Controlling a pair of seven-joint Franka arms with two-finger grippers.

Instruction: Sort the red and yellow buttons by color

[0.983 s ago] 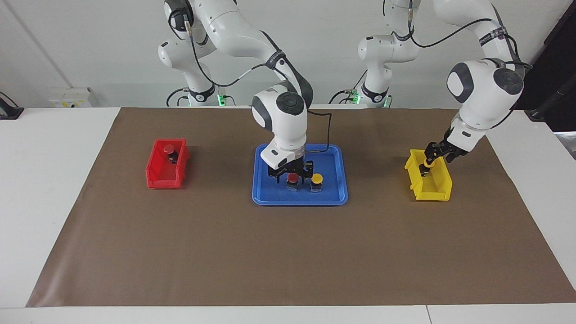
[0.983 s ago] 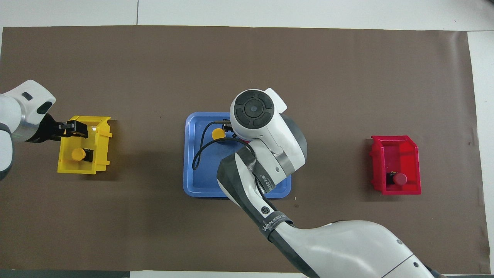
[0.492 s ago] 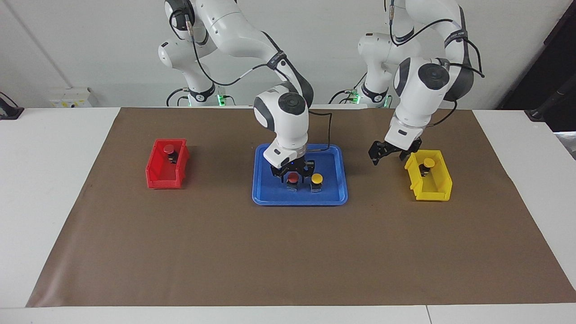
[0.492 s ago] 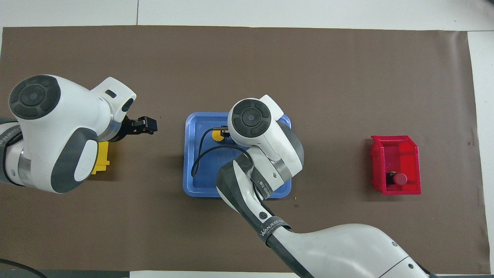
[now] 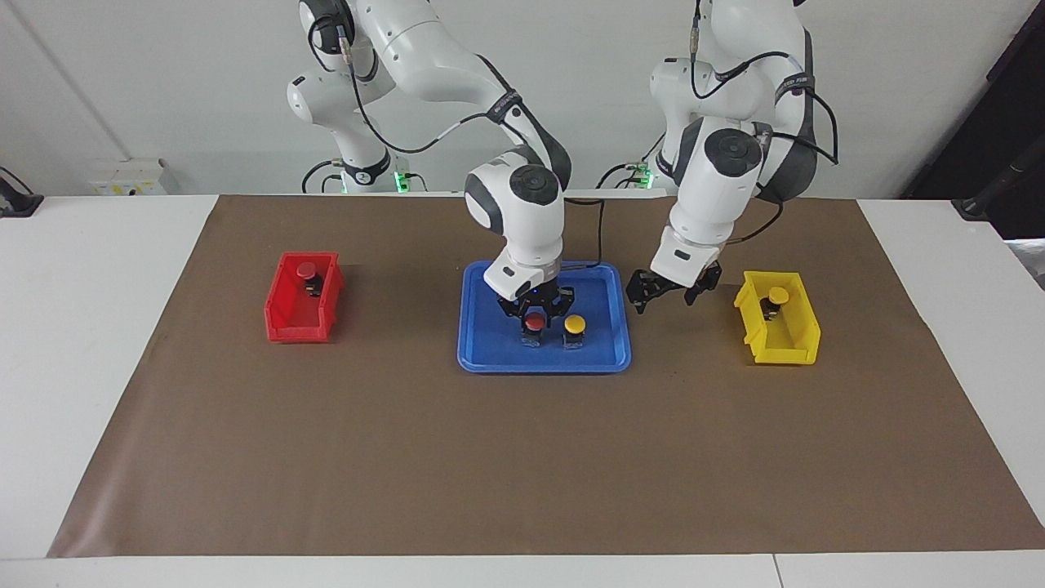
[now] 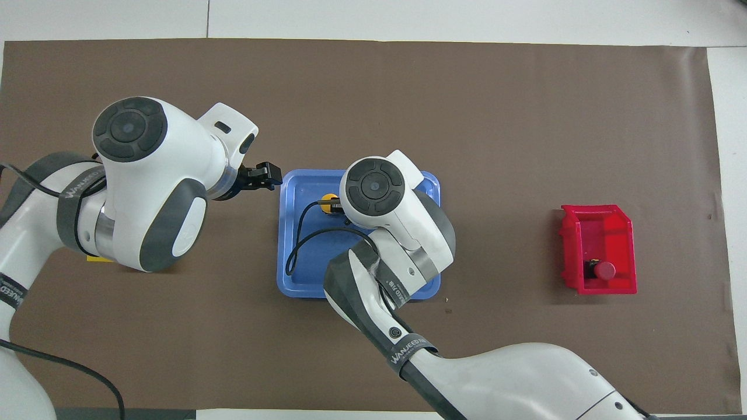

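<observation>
Facing view: a brown mat covers most of the white table, and on it sit, largest first, a blue tray at the middle, a red bin toward the right arm's end and a yellow bin toward the left arm's end. The right gripper is down in the tray with its fingers still closing around the cap of a red button, which stands upright on the tray floor. Just beside that one, toward the left arm's end, a yellow button stands free on the tray. The left gripper hangs in the air with its jaws released and nothing between them, over the mat between the tray and the yellow bin, close to the tray's edge. A second yellow button rests in the yellow bin at the end nearer the robots. A second red button rests in the red bin, likewise at the end nearer the robots. In the overhead view the right arm's wrist hides the red button in the tray, and the left arm hides nearly all of the yellow bin.
</observation>
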